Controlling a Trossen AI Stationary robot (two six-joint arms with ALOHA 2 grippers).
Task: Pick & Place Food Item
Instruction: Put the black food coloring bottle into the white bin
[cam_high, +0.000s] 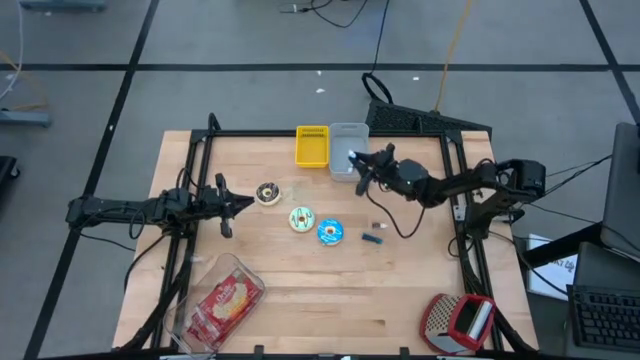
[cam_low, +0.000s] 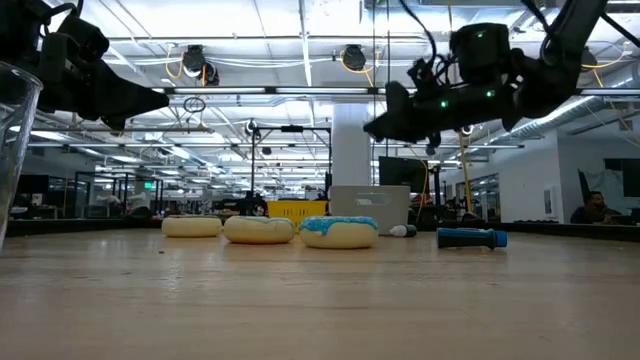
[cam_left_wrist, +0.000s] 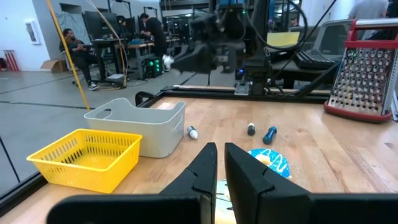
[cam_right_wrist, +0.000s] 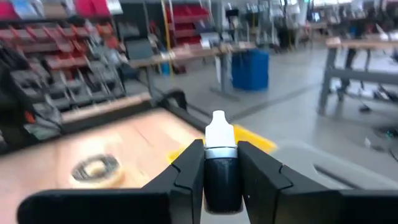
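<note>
Right gripper (cam_right_wrist: 221, 163) clamped on a small bottle (cam_right_wrist: 220, 158), above the grey bin (cam_high: 347, 150). Left gripper (cam_left_wrist: 220, 163) together, idle, far from bin.

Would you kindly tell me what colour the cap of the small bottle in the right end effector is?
White, above a dark body; the cap shows best in the right wrist view.

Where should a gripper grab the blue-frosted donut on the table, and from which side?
Take the blue-frosted donut from straight above, fingers across its ring, one in the hole and one outside. It lies flat on the table, low and round, so a level approach offers little to pinch, and the green-sprinkled donut crowds one side.
</note>
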